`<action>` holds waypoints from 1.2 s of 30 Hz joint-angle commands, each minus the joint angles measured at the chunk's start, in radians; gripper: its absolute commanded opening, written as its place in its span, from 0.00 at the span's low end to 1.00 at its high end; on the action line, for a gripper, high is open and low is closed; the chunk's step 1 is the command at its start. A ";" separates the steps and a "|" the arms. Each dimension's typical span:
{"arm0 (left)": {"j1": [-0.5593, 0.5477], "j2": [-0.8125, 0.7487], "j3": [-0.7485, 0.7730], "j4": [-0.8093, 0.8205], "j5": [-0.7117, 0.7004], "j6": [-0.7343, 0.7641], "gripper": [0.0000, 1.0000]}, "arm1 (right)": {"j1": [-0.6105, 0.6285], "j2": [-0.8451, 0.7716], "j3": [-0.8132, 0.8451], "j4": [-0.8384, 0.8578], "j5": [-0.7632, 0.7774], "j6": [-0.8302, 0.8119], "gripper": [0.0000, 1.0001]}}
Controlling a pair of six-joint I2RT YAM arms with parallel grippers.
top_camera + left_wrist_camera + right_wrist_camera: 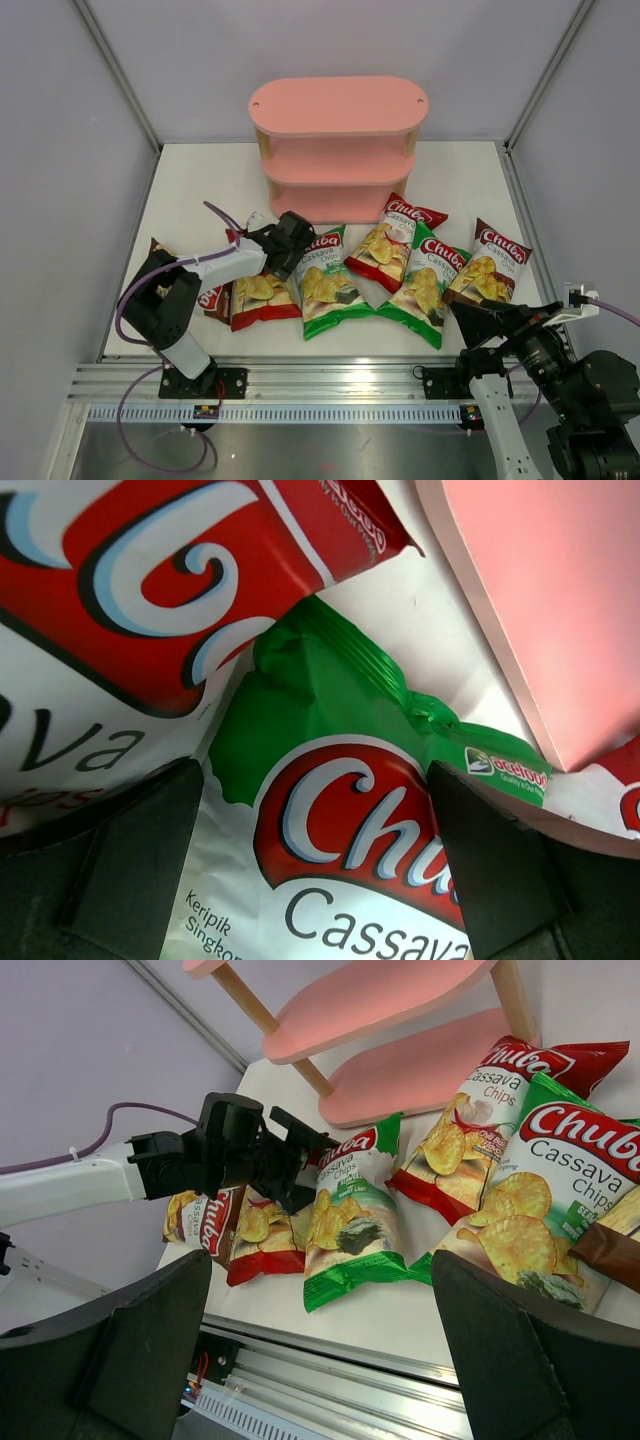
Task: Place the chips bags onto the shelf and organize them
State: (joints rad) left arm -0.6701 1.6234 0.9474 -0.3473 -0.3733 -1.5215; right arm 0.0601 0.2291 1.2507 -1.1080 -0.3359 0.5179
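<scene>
Along the far edge of the white surface (200, 190), midway, stands the pink three-tier shelf (338, 150) with oval boards and pale wooden posts; six glossy chips bags lie flat on the surface before it.

From the left edge towards the right, the row runs: a dark brown bag (215, 300) mostly hidden under my left arm, a red bag (262, 295), a green bag (330, 285), a second red bag (395, 240) just beside the shelf's bottom board, a second green bag (430, 285), and a second brown bag (492, 262). My left jaws stand apart over the top seal of the first green bag, gripping nothing. My right jaws stand apart over the near right corner, holding nothing.
</scene>
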 commanded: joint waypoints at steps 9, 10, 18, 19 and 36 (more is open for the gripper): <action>-0.034 0.024 -0.004 0.004 -0.050 -0.058 0.58 | 0.006 0.012 0.004 0.033 -0.046 0.004 0.99; -0.037 0.018 -0.009 -0.004 -0.053 -0.074 0.52 | 0.006 0.010 0.006 0.033 -0.048 0.002 0.99; -0.052 -0.074 -0.048 -0.032 -0.090 -0.106 0.34 | 0.006 0.010 -0.010 0.042 -0.060 0.013 0.99; -0.054 -0.083 -0.055 -0.032 -0.088 -0.105 0.26 | 0.006 0.007 -0.019 0.045 -0.061 0.014 1.00; -0.080 -0.476 -0.206 0.036 -0.116 -0.167 0.00 | 0.006 0.036 -0.419 0.335 -0.359 0.111 0.99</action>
State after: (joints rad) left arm -0.7479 1.2129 0.7494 -0.3691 -0.4328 -1.6730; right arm 0.0601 0.2398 0.8810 -0.9245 -0.5674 0.5842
